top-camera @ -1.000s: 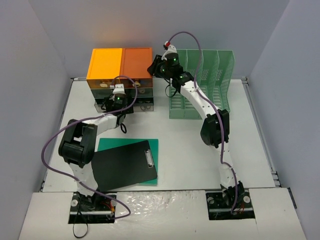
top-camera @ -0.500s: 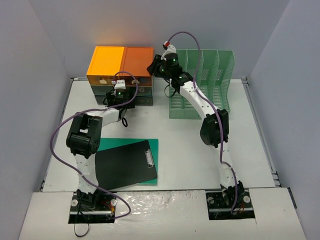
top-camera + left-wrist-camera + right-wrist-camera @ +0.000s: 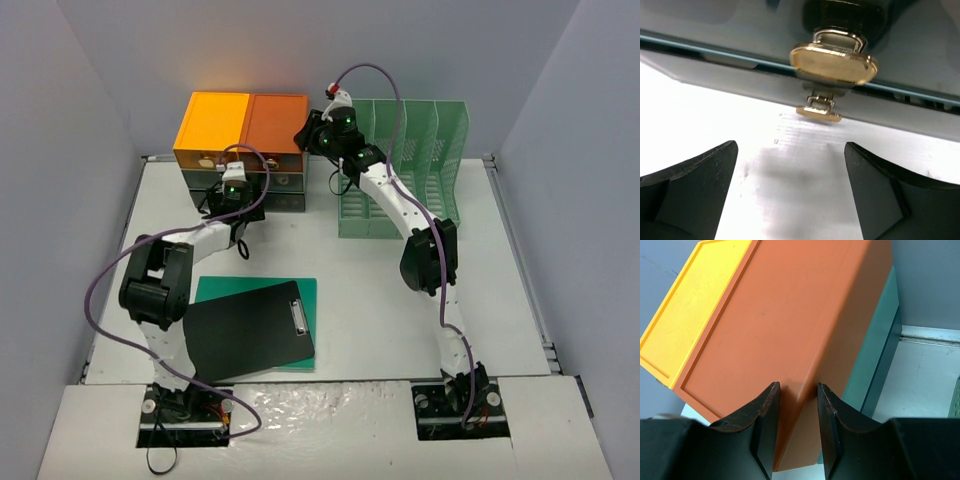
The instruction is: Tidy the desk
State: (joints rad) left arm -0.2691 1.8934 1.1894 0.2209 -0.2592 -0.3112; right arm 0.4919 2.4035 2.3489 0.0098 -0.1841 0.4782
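- The worktop (image 3: 400,330) is the white surface that runs under the drawer unit (image 3: 240,140) and spreads out in front of and to the right of it. It is closed in by grey-lilac walls.
- The drawer unit sits at the far left of the worktop. It has a yellow-orange and orange top with dark drawers below.
- Your left fingers (image 3: 685,185) are wide apart with nothing between them. They sit low at the front of the drawer unit, aimed at a gold drawer pull (image 3: 832,62) just ahead and not touching it.
- Your right fingers (image 3: 762,435) are up at the right top edge of the drawer unit, with only a narrow gap and the orange edge showing between them. I cannot tell whether they pinch that edge or just hang over it.
- A green slotted file rack (image 3: 420,130) stands just right of the drawer unit.
- A black clipboard (image 3: 250,330) lies well in front of the drawer unit, on top of a green sheet (image 3: 225,288).
- Step in hand, as I judge it: the drawers. From above the fronts look flush, so this part looks about finished.
- The next move calls for pulling the left fingers straight back from the drawer unit, kept apart so they don't snag the pull.
- After that, the clipboard and the green sheet look like what is left loose. The file rack beside the drawer unit is the likely place for them.
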